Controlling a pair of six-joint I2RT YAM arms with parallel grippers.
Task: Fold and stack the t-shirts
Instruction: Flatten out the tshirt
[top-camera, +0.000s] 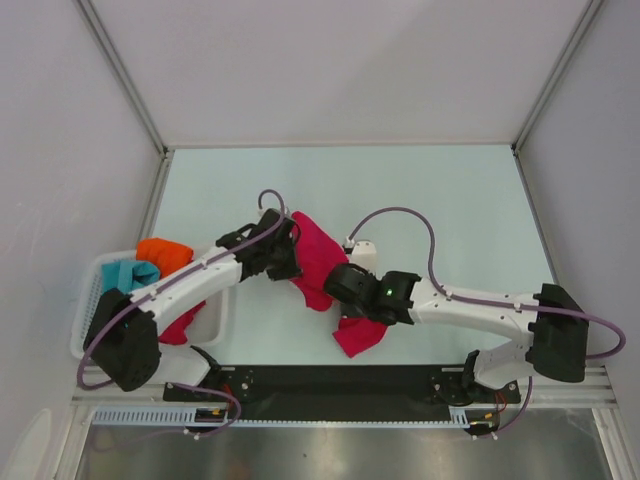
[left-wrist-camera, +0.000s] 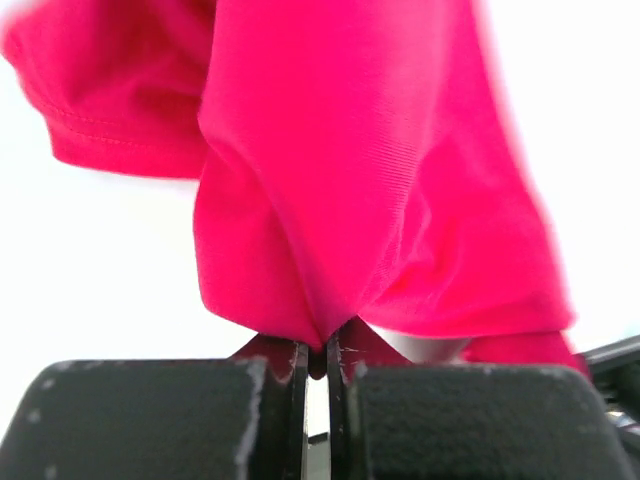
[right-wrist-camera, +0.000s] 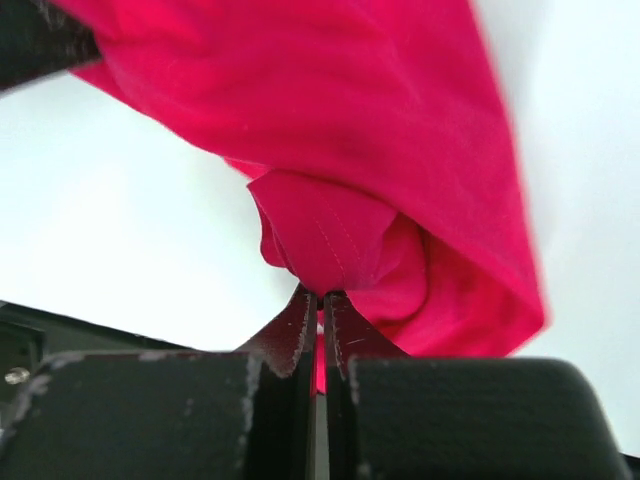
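Materials and surface finish

We see the crimson t-shirt (left-wrist-camera: 380, 200) as soft, matt, fine-ribbed knit cloth with a stitched hem; the left gripper (left-wrist-camera: 318, 348) pads (left-wrist-camera: 150, 420) are black, matt and grainy; the basket (top-camera: 88, 300) is white plastic.

The top camera looks steeply down from above and behind the 2 arm bases at the near edge, covering the whole table (top-camera: 430, 190). The wrist cameras sit just behind the left gripper (left-wrist-camera: 317, 345) and right gripper (right-wrist-camera: 320, 300), facing along them, very close. All 3 share the crimson t-shirt (top-camera: 316, 256).
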